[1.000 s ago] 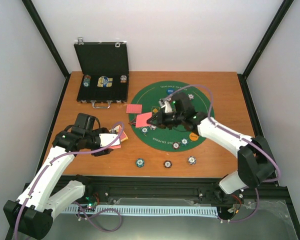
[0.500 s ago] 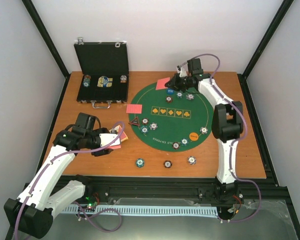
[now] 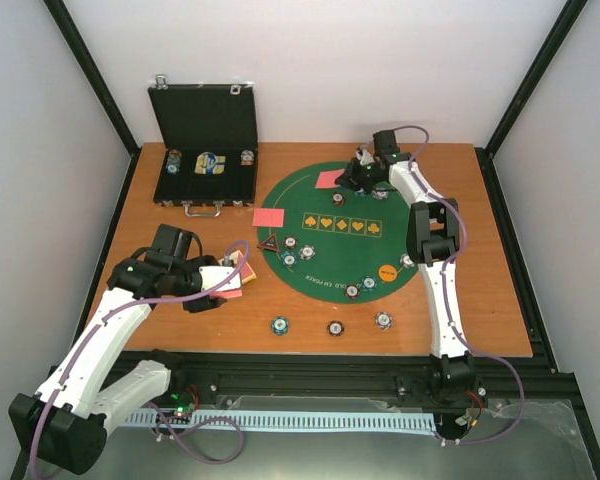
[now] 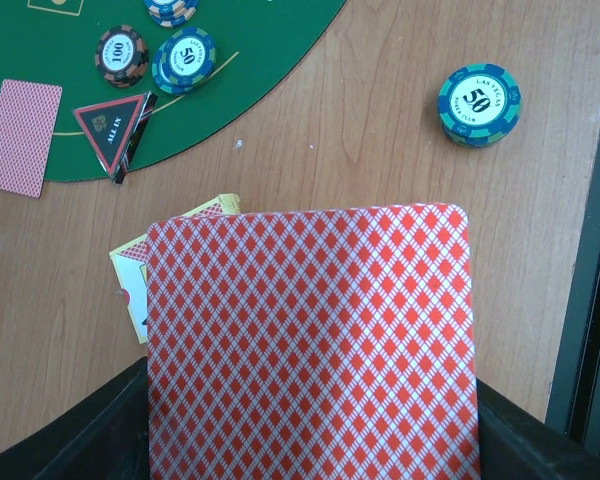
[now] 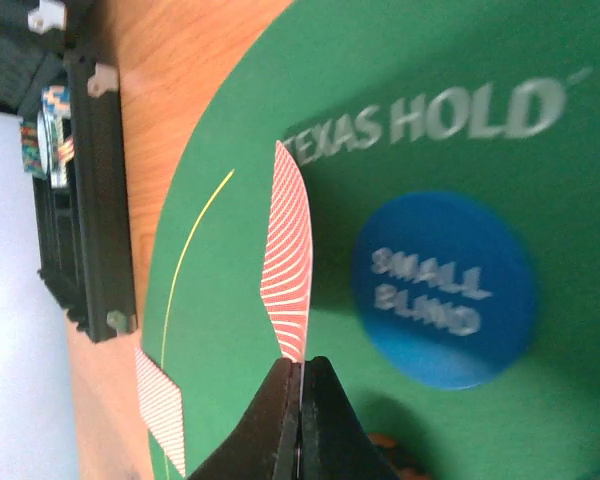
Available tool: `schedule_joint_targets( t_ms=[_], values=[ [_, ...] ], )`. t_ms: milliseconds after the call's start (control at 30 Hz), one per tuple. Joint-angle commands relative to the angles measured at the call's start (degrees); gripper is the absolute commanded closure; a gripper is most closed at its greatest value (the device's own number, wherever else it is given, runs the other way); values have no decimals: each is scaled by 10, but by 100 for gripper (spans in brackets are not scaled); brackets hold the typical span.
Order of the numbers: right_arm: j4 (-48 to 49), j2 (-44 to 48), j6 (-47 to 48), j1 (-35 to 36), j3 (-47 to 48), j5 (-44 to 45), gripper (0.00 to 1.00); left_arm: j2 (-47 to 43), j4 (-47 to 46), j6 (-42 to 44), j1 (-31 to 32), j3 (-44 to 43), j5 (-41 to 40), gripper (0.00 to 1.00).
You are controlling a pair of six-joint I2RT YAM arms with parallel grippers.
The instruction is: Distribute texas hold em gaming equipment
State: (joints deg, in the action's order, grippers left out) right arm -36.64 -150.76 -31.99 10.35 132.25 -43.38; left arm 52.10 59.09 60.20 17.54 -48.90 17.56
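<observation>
Wooden table (image 3: 480, 300), white walls, black frame posts. Far left corner: black hinged case (image 3: 205, 150), lid up, a few chips inside.

Left gripper (image 3: 223, 281): raised over the near-left wood, just off the rim of the green felt mat (image 3: 330, 255). Jaws closed on a deck of red-backed cards (image 4: 310, 340), backs up, filling the wrist view. A yellow face-up card (image 4: 130, 270) pokes out beneath; can't tell if it is gripped or lying on the table.

Ahead of the deck: lone face-down card (image 4: 22, 135) at the mat's left edge, black red-edged triangle marker (image 4: 115, 125) just beside it, across the rim. Row of three striped chips (image 3: 335, 327) on bare wood along the near side. More chips around the mat's edge, orange disc (image 3: 387, 270) on its near right.

Right gripper (image 5: 300, 390): stretched to the mat's far side. Fingertips pinched tight on one edge of a single red-backed card (image 5: 287, 265).

Key relation: the card's long axis runs straight out from my right fingertips, to the left in the overhead view. It stands tilted on edge above the felt, just beside the blue Small Blind disc (image 5: 442, 290). Whether its free edge touches the felt, can't tell.

Judgement: this far seat belongs to the right arm; the left is well apart. The card should go flat beside the disc, not on it.
</observation>
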Motion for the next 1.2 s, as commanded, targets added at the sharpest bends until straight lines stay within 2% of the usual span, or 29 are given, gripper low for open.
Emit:
schedule_joint_targets(
  t_ms=[0, 300, 333, 400, 467, 500, 733, 800, 933, 1167],
  values=[
    [2, -15, -17, -19, 47, -10, 97, -8, 5, -3, 4, -20, 13, 61],
    [15, -40, -36, -22, 61, -9, 97, -5, 3, 0, 4, -20, 10, 61],
    [19, -43, -39, -22, 62, -9, 94, -5, 5, 0, 4, -21, 9, 61],
    [24, -42, -42, -22, 62, -6, 83, -5, 6, 1, 4, -22, 8, 61],
    [24, -40, -44, -22, 66, 0, 62, -5, 7, 2, 4, -21, 6, 61],
    [20, -37, -43, -22, 69, 5, 56, -5, 7, 2, 4, -21, 6, 61],
    [-38, 20, -1, -23, 67, 61, 42, -4, 7, 2, 4, -20, 7, 62],
    [-50, 48, 12, -23, 50, 76, 39, -6, 8, 2, 4, -19, 6, 62],
    [-76, 113, 30, -23, 3, 98, 37, -9, 4, -3, 4, -16, 4, 62],
    [-65, 235, 41, -22, -179, 133, 36, -10, 5, -12, 4, -19, 1, 62]
  ],
)
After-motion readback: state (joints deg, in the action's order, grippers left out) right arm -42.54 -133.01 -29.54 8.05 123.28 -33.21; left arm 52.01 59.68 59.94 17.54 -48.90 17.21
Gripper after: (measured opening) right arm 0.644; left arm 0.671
